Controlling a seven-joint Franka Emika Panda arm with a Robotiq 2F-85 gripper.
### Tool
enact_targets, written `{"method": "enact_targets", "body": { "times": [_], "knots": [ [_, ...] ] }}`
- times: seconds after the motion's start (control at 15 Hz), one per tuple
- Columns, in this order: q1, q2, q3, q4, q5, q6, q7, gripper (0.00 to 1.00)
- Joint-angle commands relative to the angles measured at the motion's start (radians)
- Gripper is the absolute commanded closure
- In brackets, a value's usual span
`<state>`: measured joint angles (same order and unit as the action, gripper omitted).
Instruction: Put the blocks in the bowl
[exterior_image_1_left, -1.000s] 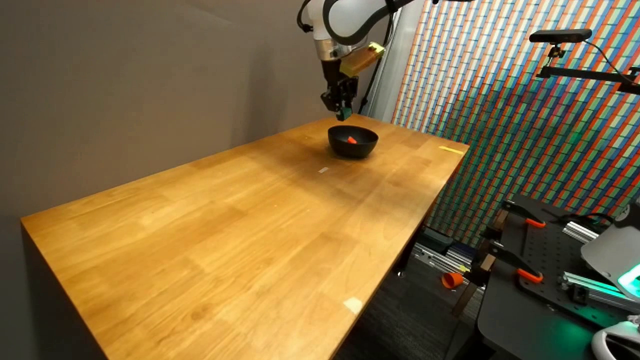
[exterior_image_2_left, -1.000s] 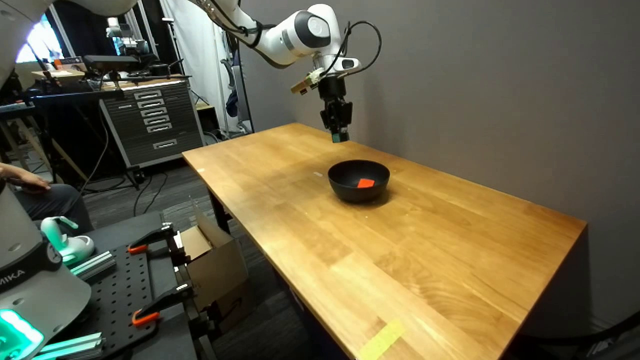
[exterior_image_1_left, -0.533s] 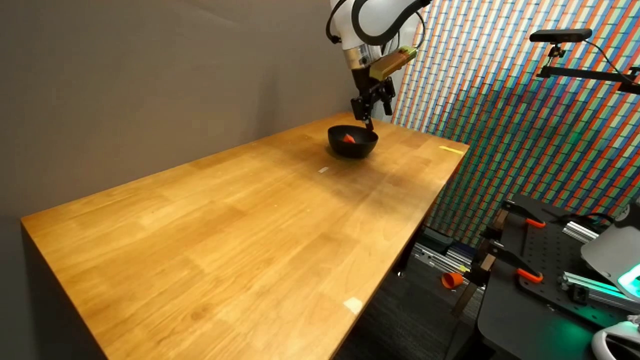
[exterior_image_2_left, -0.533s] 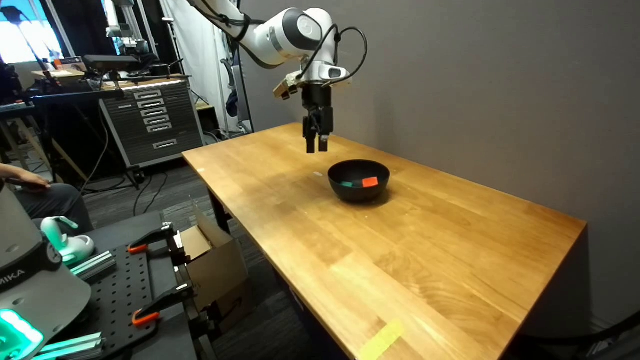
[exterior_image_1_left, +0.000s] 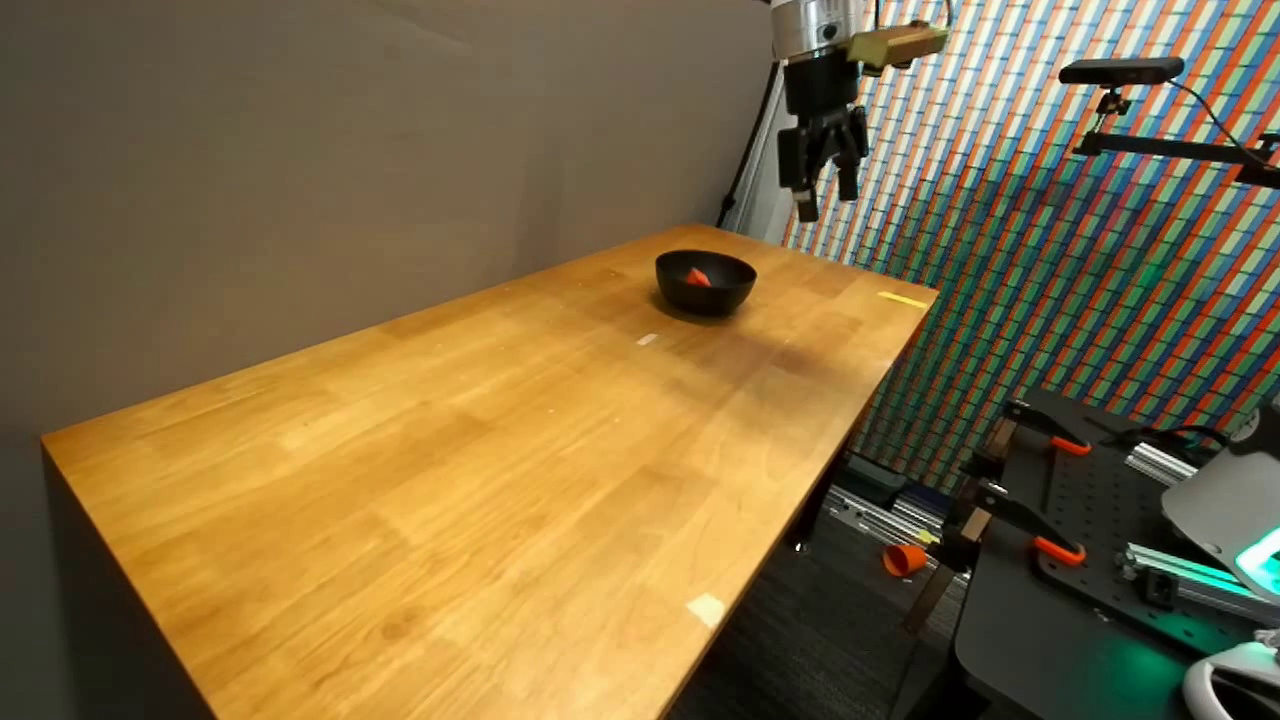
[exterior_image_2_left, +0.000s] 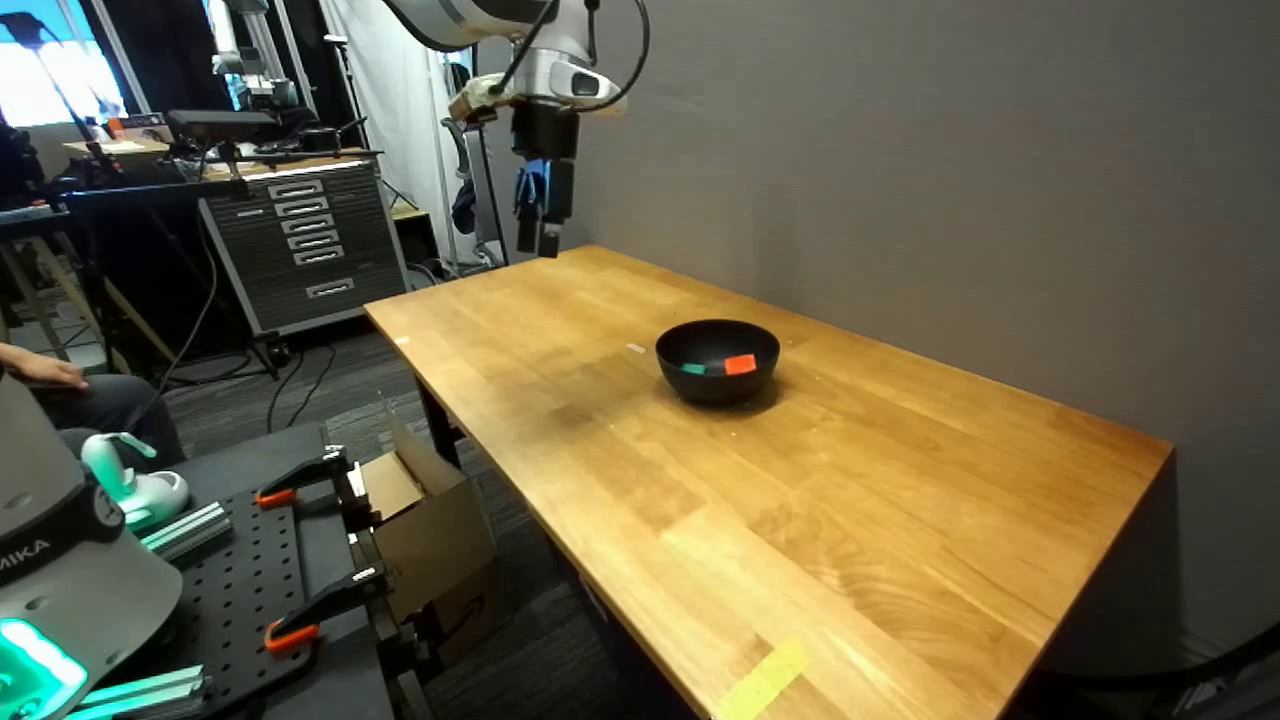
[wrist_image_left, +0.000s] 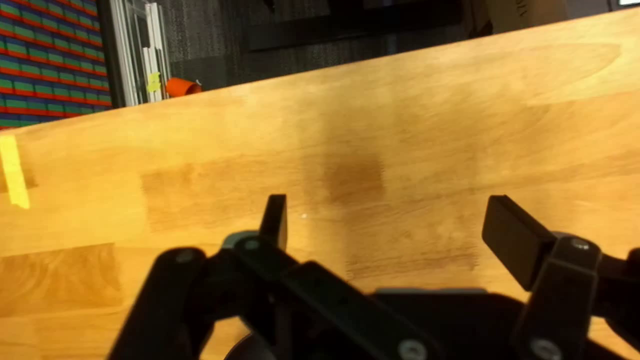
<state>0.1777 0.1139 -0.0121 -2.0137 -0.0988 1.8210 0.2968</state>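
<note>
The black bowl (exterior_image_1_left: 705, 302) stands upright on the wooden table in both exterior views. Inside it lie the red block (exterior_image_2_left: 740, 364) and, beside it, the green block (exterior_image_2_left: 693, 369). In an exterior view the red block (exterior_image_1_left: 698, 278) shows over the rim while the green block is hidden. My gripper (exterior_image_1_left: 828, 207) hangs well above the table, off to one side of the bowl and higher than it. In the wrist view the gripper (wrist_image_left: 387, 215) has its fingers spread wide with only bare wood below. A small dark part of the bowl (wrist_image_left: 250, 351) peeks out behind the fingers there.
The wooden table (exterior_image_2_left: 880, 510) runs along a grey wall (exterior_image_2_left: 950, 200). Yellow tape (exterior_image_1_left: 902, 299) marks one spot near its edge. Beyond the long edge stand a black robot bench with clamps (exterior_image_2_left: 325, 605) and a cardboard box (exterior_image_2_left: 440, 550).
A second ago the gripper was shut on the green block above the bowl. It opened, the green block dropped in, and the red one shifted slightly. The arm then rose and moved away sideways.
</note>
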Motion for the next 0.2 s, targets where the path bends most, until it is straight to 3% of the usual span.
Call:
{"method": "enact_targets", "body": {
  "times": [0.0,0.13],
  "knots": [
    [-0.039,-0.053,0.035,-0.041,0.025,-0.003,-0.02,0.0],
    [-0.048,-0.099,0.041,-0.071,0.032,-0.003,-0.027,0.0]
  ]
}}
